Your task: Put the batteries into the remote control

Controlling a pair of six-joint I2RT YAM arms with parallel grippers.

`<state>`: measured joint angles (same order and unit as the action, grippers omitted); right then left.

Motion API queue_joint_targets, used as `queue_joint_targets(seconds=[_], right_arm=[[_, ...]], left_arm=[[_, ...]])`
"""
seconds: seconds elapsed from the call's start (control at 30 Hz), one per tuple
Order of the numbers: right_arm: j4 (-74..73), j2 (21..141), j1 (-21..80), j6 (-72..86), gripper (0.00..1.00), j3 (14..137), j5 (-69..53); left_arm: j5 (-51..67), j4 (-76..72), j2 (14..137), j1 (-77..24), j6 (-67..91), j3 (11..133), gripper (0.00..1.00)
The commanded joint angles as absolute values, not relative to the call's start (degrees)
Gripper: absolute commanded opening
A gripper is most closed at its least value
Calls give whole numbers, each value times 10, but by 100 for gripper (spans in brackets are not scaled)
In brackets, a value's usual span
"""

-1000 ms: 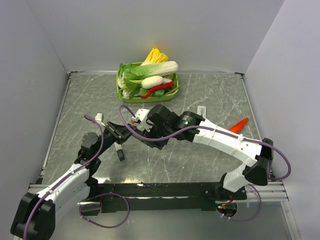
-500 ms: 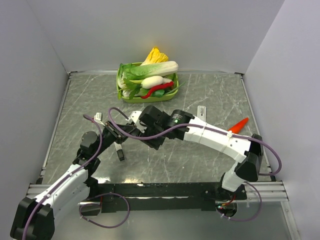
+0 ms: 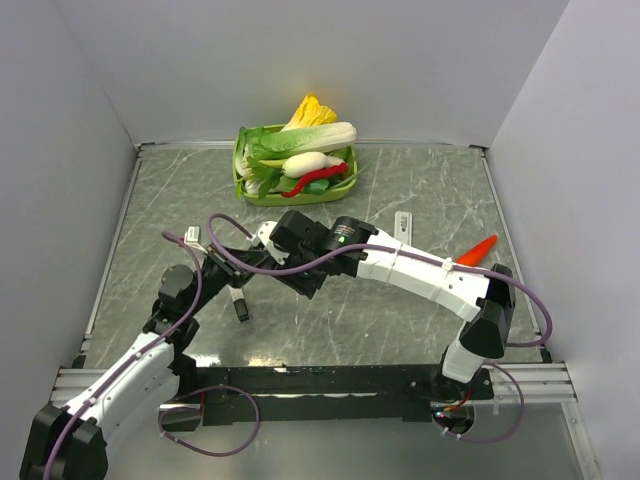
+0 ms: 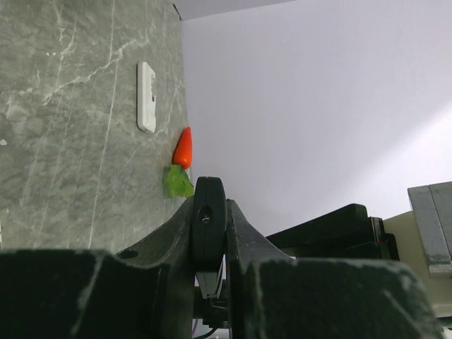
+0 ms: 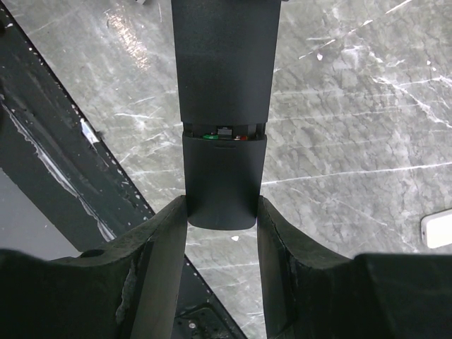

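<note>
R gripper (image 5: pixel 221 212) is clenched on the black remote (image 5: pixel 222 63), fingers on both long sides. L gripper (image 4: pixel 209 244) pinches the remote edge-on. Batteries (image 5: pixel 212 136), green & red, sit inside it, seen thru a gap; cover (image 5: pixel 222 180) at their 6 o'clock.

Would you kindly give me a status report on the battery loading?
Left gripper, right gripper both shut on black remote. Batteries inside, cover ajar. Nothing blocking.
</note>
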<state>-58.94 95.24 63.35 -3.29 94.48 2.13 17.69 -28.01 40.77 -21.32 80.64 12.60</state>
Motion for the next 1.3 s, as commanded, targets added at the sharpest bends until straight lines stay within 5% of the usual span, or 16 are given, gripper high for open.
queue_joint_targets(seconds=[0.0,0.27,0.57,1.27], right_arm=[[-613,964,639,-24,20,970,33],[-606,971,639,-24,26,972,34],[-609,968,638,-30,44,973,30],[-625,960,639,-44,59,999,41]], left_arm=[[159,-317,388,-217,816,138,1],[164,-336,390,-223,831,135,1],[163,-358,390,-225,848,124,1],[172,-337,387,-225,838,119,1]])
